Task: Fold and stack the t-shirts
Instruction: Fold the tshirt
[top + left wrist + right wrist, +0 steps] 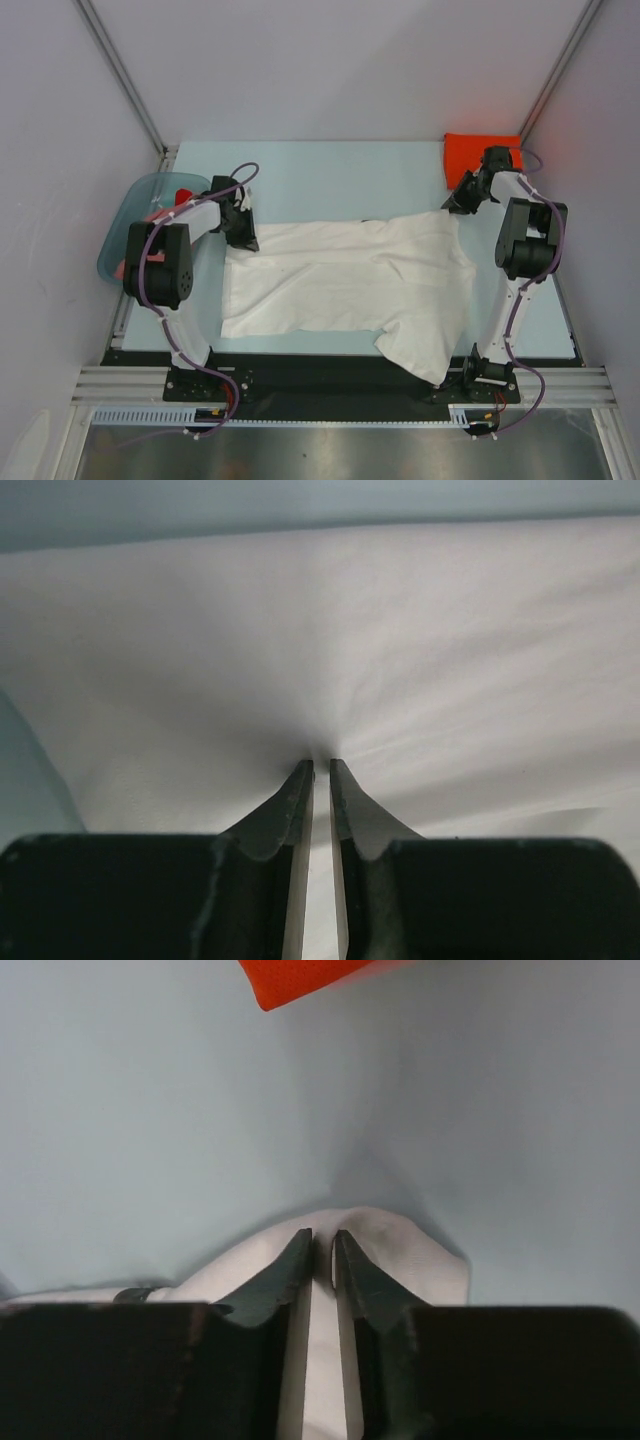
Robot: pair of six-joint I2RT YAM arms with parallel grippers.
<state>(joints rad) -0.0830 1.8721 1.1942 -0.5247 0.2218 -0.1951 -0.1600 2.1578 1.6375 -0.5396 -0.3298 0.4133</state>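
Note:
A large white t-shirt [340,275] lies spread across the middle of the table, one part hanging toward the near edge. My left gripper [245,232] is at its far left corner. In the left wrist view that gripper [321,765] is shut on a pinch of the white cloth [400,630], with creases fanning out from the tips. My right gripper [458,205] is at the shirt's far right corner. In the right wrist view it [322,1238] is closing on a raised fold of the white cloth [420,1250]. A folded orange-red t-shirt [470,155] lies at the back right, its corner [300,980] beyond the right fingers.
A blue-grey plastic basin [125,225] sits at the left edge of the table, with red cloth [185,195] in it. Metal frame rails run along the near edge and up both back corners. White walls close in the sides.

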